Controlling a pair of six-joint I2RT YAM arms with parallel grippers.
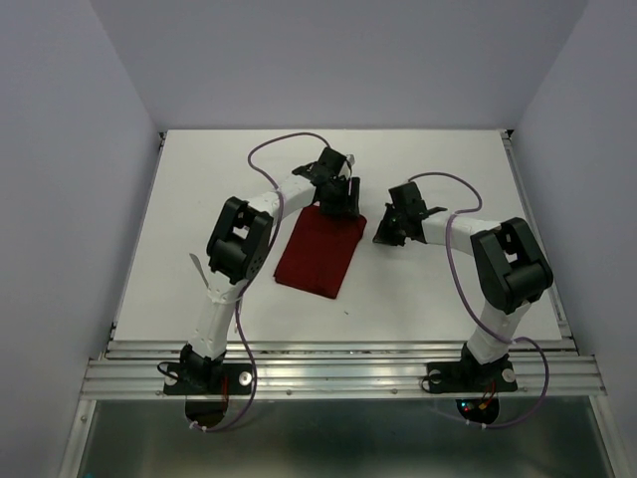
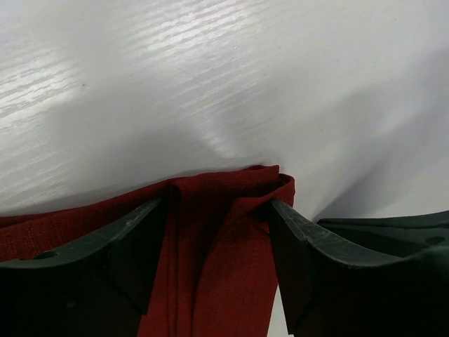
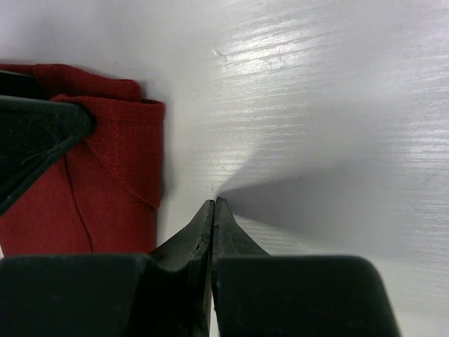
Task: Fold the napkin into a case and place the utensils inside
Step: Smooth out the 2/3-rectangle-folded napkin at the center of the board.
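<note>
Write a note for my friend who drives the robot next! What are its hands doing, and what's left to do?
Left gripper: open, its fingers on either side of the napkin's far edge, with cloth between them.
Right gripper: shut on nothing, tip low over the table, just right of the napkin.
Napkin: lies mid-table, folded into a flat rectangle.
Utensils: a slim silver piece, probably one of them, lies beside the left arm. I can't see the other one.
Done: the first folds.
Left: narrow the napkin into a case, then slide both utensils inside.
</note>
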